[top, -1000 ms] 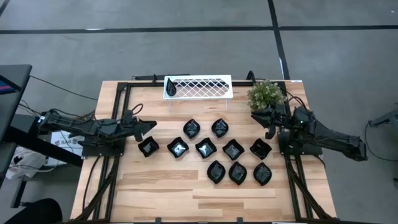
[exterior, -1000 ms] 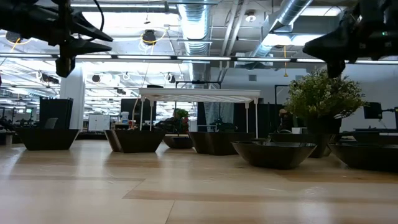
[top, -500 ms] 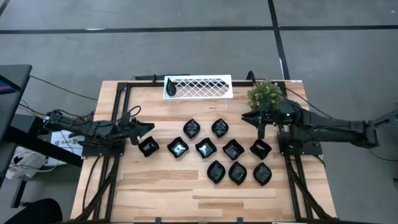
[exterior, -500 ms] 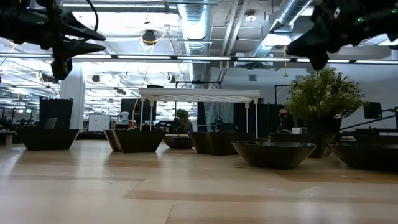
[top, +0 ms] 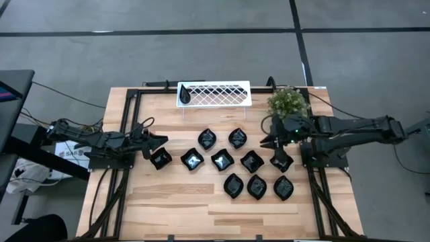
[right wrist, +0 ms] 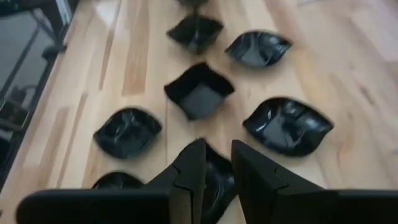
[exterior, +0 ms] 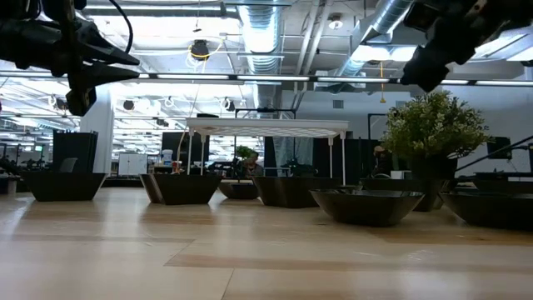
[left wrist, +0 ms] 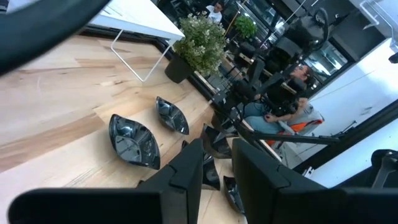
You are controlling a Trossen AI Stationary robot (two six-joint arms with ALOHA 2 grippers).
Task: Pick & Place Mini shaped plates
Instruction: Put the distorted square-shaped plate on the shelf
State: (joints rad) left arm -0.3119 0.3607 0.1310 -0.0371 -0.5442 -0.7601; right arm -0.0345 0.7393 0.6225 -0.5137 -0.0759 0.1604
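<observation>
- High view: ten mini shaped plates (top: 222, 160) spread across the middle of the counter (top: 175, 208), well inside every edge; one more small dark dish (top: 184, 95) already in the left end of the white lattice tray (top: 215, 93) at the far edge. Left claw (top: 160, 142) poised beside the leftmost plate (top: 160, 158), toward the left edge. Right claw (top: 267, 138) above the rightmost plate (top: 281, 161), just in front of the potted plant (top: 287, 102) near the far right corner.
- Low view: plates seen side-on as shallow bowls with thin flared rims — dish nearest the lens (exterior: 366, 205) flat on the wood. Both claws high above the counter, clear of everything.
- Left wrist view: fingers (left wrist: 186, 171) narrowly apart, nothing between them; leaf-shaped plate (left wrist: 134, 140) ahead, glossy inside.
- Right wrist view: fingers (right wrist: 189, 163) set close with a slim gap, empty, hovering over a dark plate (right wrist: 214, 180); rounded square plate (right wrist: 199, 91) beyond.
- Handling, as a judgement: probably light, rigid, slick from the glaze, likely to chip if dropped. Best hold — a pinch across the thin raised rim, one finger inside and one outside, firm enough to stop slipping.
</observation>
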